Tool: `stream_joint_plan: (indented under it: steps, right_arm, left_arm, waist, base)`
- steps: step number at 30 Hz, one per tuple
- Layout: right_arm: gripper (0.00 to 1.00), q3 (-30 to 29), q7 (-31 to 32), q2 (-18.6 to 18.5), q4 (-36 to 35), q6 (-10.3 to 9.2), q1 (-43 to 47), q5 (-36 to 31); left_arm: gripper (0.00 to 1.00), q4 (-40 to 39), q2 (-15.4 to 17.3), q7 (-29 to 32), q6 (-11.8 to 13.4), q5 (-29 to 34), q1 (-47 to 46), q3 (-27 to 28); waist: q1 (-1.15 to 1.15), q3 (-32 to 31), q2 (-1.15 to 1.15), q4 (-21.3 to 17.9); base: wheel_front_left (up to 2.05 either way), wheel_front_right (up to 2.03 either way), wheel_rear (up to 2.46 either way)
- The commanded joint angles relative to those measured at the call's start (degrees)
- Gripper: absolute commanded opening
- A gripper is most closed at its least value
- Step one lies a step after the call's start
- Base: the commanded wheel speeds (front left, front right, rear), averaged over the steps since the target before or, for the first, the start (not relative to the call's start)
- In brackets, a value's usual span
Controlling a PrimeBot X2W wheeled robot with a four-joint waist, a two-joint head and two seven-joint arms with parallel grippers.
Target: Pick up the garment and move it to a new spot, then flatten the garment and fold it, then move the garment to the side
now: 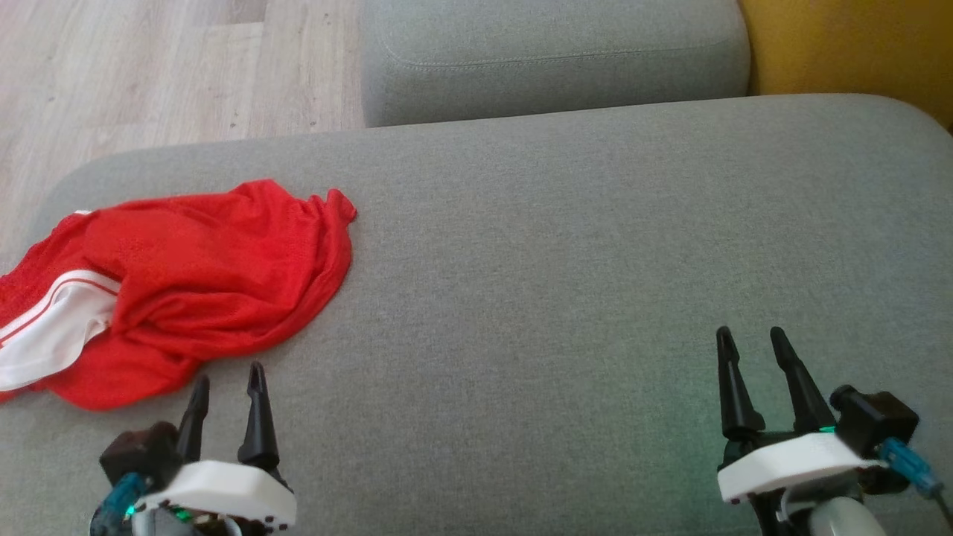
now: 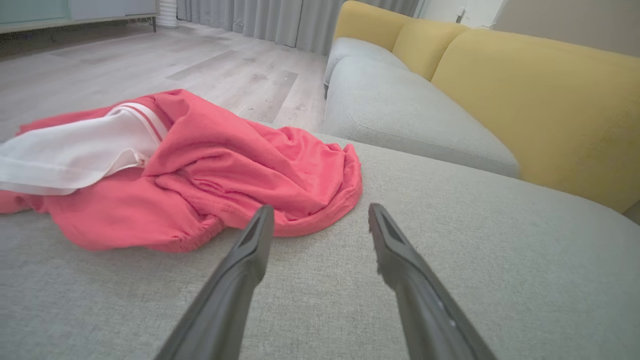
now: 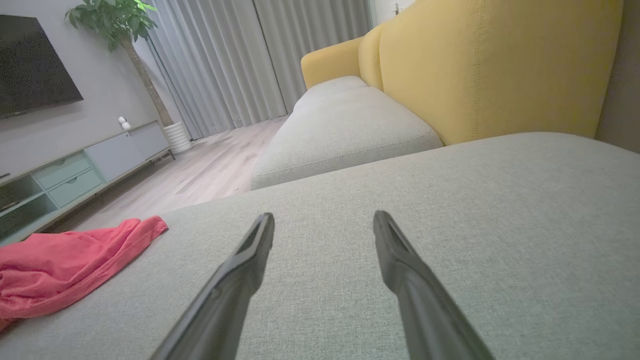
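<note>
Garment (image 1: pixel 201 275): red mesh fabric with a white panel edged by thin red and white stripes. It lies crumpled in loose folds, one hem curling toward the cushion's middle.

Location: left end of the wide grey seat cushion (image 1: pixel 566 253), near its rounded left corner. Its left part runs out of the head view; it may hang over the cushion's edge, cannot confirm.

Left gripper (image 1: pixel 228 374): fingers spread wide, nothing held, tips just short of the garment's near hem. In the left wrist view the hem lies just beyond the left finger's tip, apart from it.

Right gripper (image 1: pixel 750 333): fingers spread wide, nothing held, above bare cushion well apart from the garment.

Edges: far edge of the cushion meets wood floor (image 1: pixel 149 74) on the left and a second grey cushion (image 1: pixel 551 59) in the middle. Yellow backrest (image 1: pixel 849 45) at far right.

Open room: bare grey fabric from the garment's right hem across to the cushion's right side.
</note>
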Motion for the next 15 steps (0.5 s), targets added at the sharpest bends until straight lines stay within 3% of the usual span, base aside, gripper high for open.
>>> stream_joint_plan:
  steps: [1, 15]
  right_arm:
    - [1.00, 1.01, -1.11, -0.37, -1.74, 0.37, -1.70, -2.69]
    - [1.00, 0.87, -3.31, -0.24, -2.28, 0.41, -1.93, -11.59]
  left_arm:
    - [1.00, -2.28, 1.15, -0.93, 0.83, 2.50, -1.60, 1.16]
    - [1.00, -2.87, 2.26, -3.11, 2.78, 11.45, -0.66, 0.30]
  waist:
    - [0.00, 0.01, 0.00, -0.06]
    - [0.00, -0.02, 0.00, 0.51]
  base:
    - [0.00, 0.00, 0.00]
    - [0.00, 0.00, 0.00]
